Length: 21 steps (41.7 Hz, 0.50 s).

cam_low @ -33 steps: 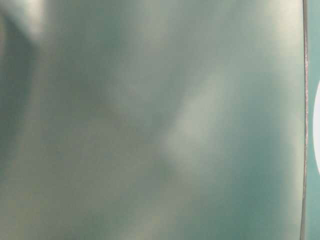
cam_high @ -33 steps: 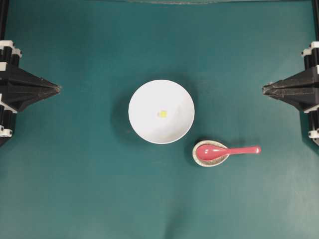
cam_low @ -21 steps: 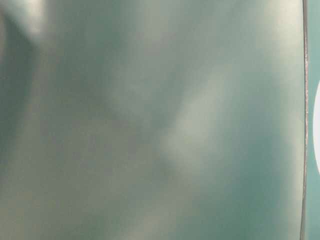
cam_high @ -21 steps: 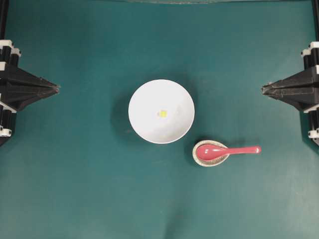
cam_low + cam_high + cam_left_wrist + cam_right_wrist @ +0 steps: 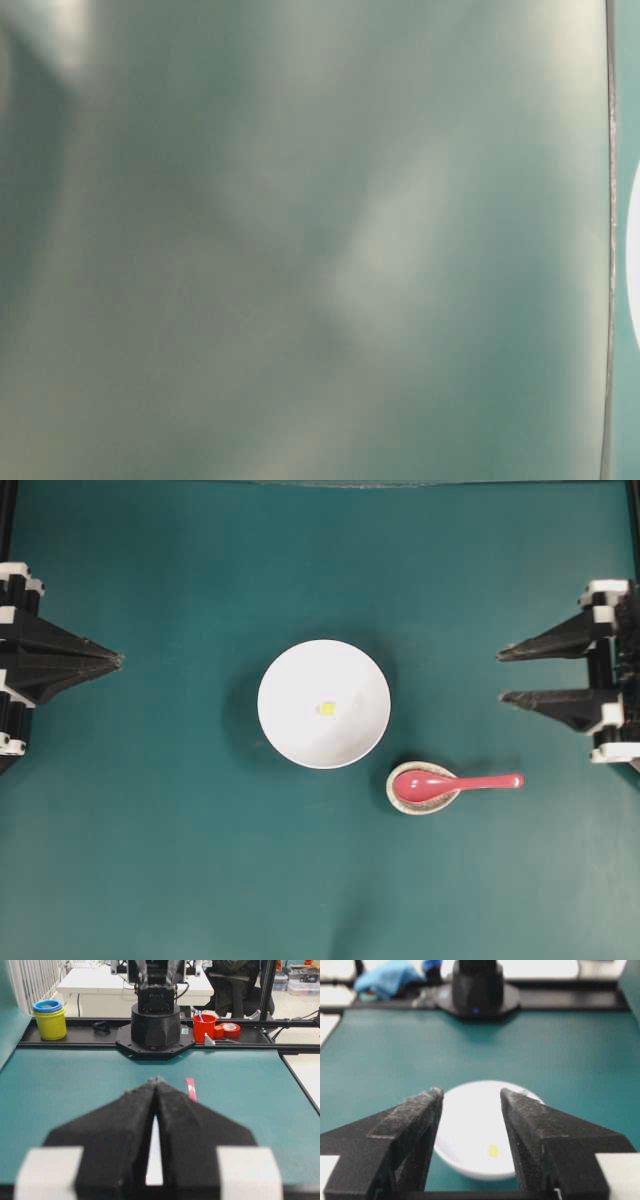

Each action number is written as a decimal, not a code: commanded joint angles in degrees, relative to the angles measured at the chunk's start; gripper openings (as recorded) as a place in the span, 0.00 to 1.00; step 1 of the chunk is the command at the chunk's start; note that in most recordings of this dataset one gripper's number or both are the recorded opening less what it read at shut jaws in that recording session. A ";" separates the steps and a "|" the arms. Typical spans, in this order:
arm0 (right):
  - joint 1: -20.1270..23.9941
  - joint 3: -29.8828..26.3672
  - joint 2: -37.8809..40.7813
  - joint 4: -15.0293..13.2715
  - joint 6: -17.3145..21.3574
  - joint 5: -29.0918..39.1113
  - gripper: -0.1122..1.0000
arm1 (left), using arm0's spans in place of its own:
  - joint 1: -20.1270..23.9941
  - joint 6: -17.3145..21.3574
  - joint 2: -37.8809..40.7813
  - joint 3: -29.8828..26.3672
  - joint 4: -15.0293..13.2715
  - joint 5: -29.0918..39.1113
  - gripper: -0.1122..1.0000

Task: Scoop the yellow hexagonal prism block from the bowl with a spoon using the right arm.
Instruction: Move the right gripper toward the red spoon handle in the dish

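squarely ahead of the right gripper [image 5: 500, 676], well apart from its spread, empty jaws, the yellow hexagonal prism block [image 5: 326, 708] lies at the bottom of the bowl [image 5: 290, 670]. nearer the gripper, off to one side, the spoon [image 5: 455, 782] lies in a speckled rest [image 5: 400, 802]; a pinch from above on the handle looks wisest. opposite, the left gripper [image 5: 118, 660] sits pressed together over the green table [image 5: 180, 860].

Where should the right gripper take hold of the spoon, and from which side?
Probably the bare handle of the spoon, from above, jaws across its width. It lies level, pointing toward the right gripper, while the scoop sits in the speckled spoon rest.
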 commanded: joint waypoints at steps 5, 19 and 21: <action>2.02 0.97 5.01 1.14 0.18 -4.57 0.60 | 0.00 0.00 0.44 -0.88 0.18 0.09 0.11; 10.63 8.17 17.49 8.88 0.18 -24.35 0.60 | 0.00 0.00 0.53 -0.88 0.18 0.09 0.11; 12.13 8.96 19.34 10.11 0.18 -27.07 0.60 | 0.09 -0.09 0.44 -0.88 0.18 0.09 0.11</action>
